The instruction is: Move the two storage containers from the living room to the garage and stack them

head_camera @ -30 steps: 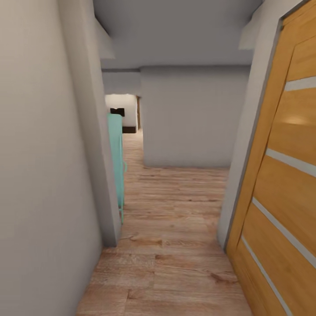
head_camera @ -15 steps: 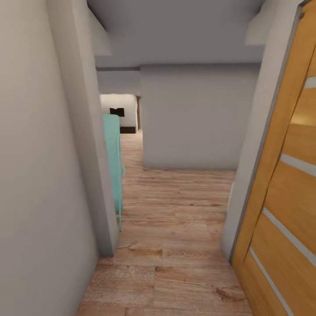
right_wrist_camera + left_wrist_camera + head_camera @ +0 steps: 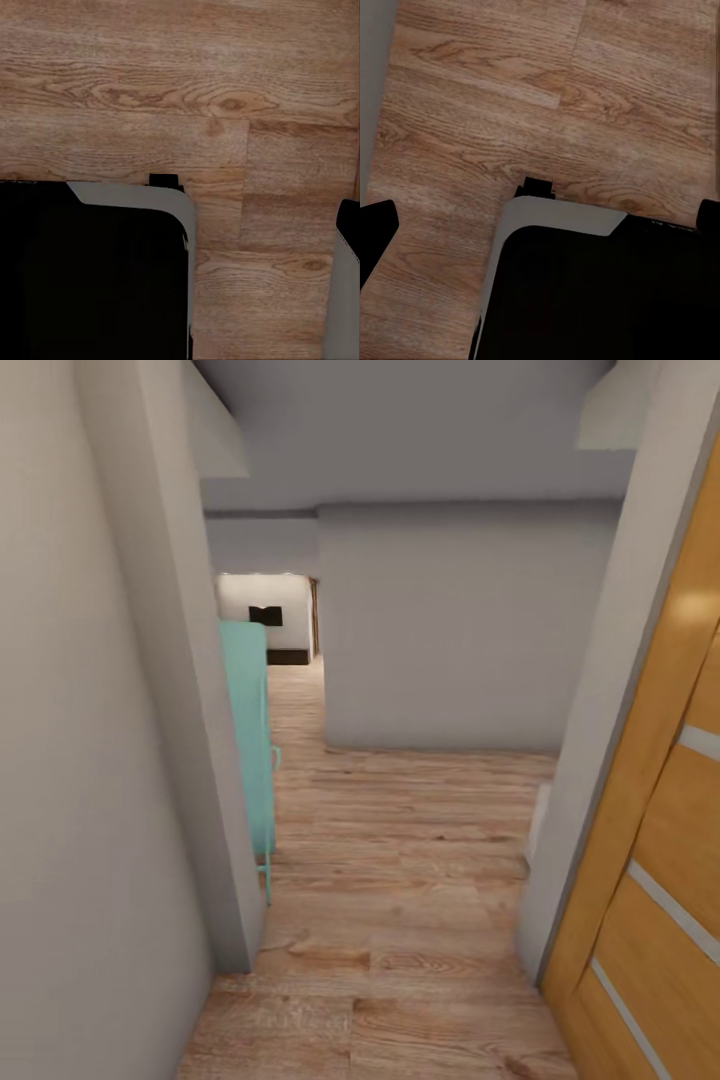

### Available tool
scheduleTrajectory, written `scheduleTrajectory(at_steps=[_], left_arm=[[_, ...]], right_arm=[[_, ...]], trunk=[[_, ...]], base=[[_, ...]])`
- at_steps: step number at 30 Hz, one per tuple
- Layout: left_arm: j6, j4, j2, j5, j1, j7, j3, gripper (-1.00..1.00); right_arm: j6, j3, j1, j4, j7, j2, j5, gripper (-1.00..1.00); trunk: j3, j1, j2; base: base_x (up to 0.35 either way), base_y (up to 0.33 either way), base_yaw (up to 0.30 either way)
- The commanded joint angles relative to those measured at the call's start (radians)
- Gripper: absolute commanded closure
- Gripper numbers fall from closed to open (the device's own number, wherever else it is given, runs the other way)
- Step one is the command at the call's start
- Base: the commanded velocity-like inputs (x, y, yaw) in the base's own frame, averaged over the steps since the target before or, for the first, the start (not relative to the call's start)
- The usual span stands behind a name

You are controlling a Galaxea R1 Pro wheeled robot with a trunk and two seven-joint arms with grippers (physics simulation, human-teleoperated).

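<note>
Forward the camera has rolled along the hallway: the left wall point(image 3: 90, 760) and the striped wooden door point(image 3: 660, 840) now crowd nearer at the edges, and the teal upright board behind the corner looks bigger. Light plank floor point(image 3: 400, 860) runs ahead to a grey wall point(image 3: 450, 630), with a bright room beyond the passage. Both wrist views look down on planks and the robot's dark base point(image 3: 600, 292). How wide either pincer stands, I cannot tell. No container lies by either pincer
</note>
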Motion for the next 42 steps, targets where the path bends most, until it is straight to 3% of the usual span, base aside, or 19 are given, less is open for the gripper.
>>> scheduleTrajectory(at_steps=[1,42], left_arm=[[-0.003,0.0,0.0,0.008,-0.001,0.003,-0.009,-1.0],[-0.008,0.0,-0.002,0.007,-0.001,0.003,-0.009,-1.0]], right_arm=[[-0.006,0.008,-0.002,0.003,-0.002,0.0,-0.007,-1.0],[-0.006,0.008,-0.002,0.003,-0.002,0.0,-0.006,-1.0]], trunk=[[-0.002,0.001,-0.001],[-0.002,0.001,-0.001]], base=[[0.323,0.0,0.0],[0.323,0.0,0.0]])
